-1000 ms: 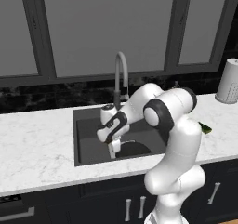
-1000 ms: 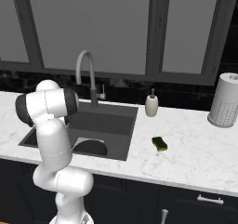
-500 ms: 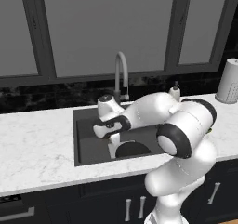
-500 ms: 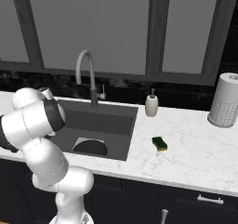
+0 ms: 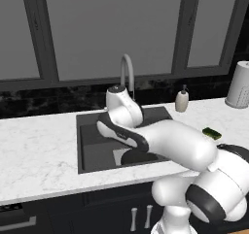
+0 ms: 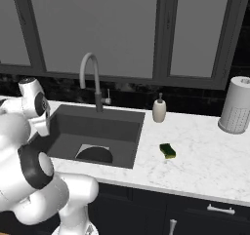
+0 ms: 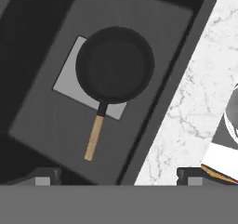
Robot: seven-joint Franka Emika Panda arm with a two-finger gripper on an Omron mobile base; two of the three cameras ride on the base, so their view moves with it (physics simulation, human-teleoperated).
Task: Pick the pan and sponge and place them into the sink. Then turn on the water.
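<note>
White marble counter (image 6: pixel 205 166) carries the sink (image 6: pixel 128 126), and the pan (image 7: pixel 115 64) lies on the sink floor over the pale patch, its wooden handle free. Seen from the hand camera, the gripper (image 7: pixel 118 176) hangs above the basin with fingertips spread wide, grasping nothing. The sponge (image 6: pixel 168 150) sits on the counter just right of the sink, about midway between the counter's front and back edges. The main risk I see lies in the swing over to it: the arm is folded low across the basin and could clip the faucet (image 6: pixel 91 78) or soap bottle (image 6: pixel 159 110), or nudge the small sponge out of place.
</note>
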